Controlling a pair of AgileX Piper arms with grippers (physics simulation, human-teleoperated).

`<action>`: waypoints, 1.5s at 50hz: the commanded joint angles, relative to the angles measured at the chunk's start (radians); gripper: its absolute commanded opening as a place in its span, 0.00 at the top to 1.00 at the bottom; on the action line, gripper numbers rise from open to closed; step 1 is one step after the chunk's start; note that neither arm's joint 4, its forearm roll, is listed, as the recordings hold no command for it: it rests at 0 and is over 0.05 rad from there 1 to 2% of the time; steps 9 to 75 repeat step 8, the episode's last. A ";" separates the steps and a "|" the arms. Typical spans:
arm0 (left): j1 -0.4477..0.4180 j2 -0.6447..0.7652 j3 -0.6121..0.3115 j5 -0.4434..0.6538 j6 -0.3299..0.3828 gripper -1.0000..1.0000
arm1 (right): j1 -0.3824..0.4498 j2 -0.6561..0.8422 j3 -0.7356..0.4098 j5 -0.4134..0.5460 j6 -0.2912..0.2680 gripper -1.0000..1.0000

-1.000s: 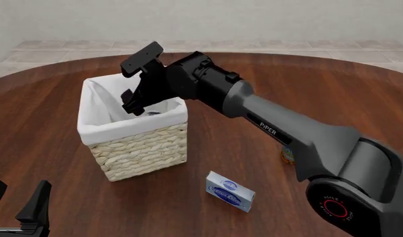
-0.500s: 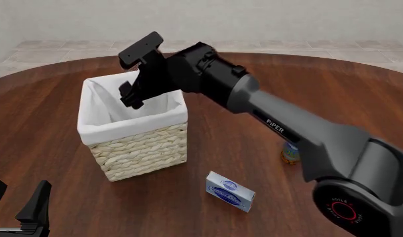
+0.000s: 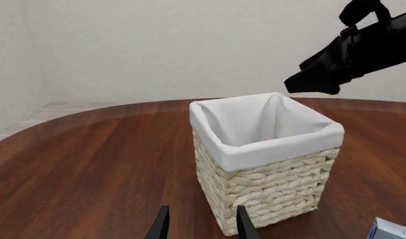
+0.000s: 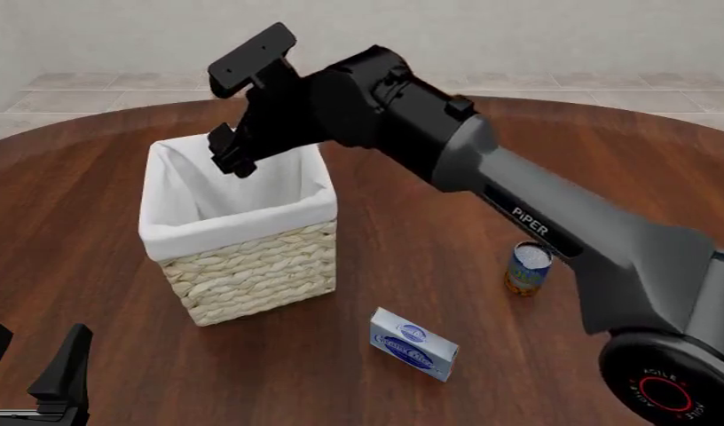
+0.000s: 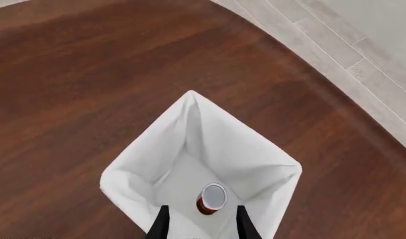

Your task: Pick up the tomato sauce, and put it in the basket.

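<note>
lettering first: the only clear writing is "piper" in white along the grey forearm of the right arm (image 4: 539, 226), plus a red ring logo with small text on its base joint that's too tiny to read. the blue-and-white carton (image 4: 413, 344) lying on the worktop (image 4: 90, 177) in front of the basket has an oval logo on its face, but i can't make out the words. the blue can with a yellow label (image 4: 528, 268) stands upright just beside the right arm's forearm, print unreadable too. pose-wise, the right arm reaches forward and to the left across the worktop, wrist bent so the right end effector (image 4: 224, 153) hangs over the far rim of the basket (image 4: 249, 266), above the opening and apart from it. its fingers (image 5: 160, 225) are set apart with nothing between them, pointing straight down into the liner. the tomato sauce (image 5: 211, 198) stands upright on the white cloth floor of the basket, silvery top up, red label showing, directly under the gap between those fingers. the left end effector (image 3: 199, 224) sits low near the front left edge of the worktop, fingers parted and holding nothing, aimed toward the basket's woven side and well apart from it.
</note>
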 commanded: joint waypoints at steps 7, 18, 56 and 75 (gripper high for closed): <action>0.000 0.000 0.000 0.000 0.000 0.00 | 0.015 -0.074 0.040 -0.006 -0.018 0.00; 0.000 0.000 0.000 0.000 0.000 0.00 | 0.016 -0.080 0.045 -0.008 -0.020 0.00; 0.000 0.000 0.000 0.000 0.000 0.00 | 0.016 -0.080 0.045 -0.008 -0.020 0.00; 0.000 0.000 0.000 0.000 0.000 0.00 | 0.016 -0.080 0.045 -0.008 -0.020 0.00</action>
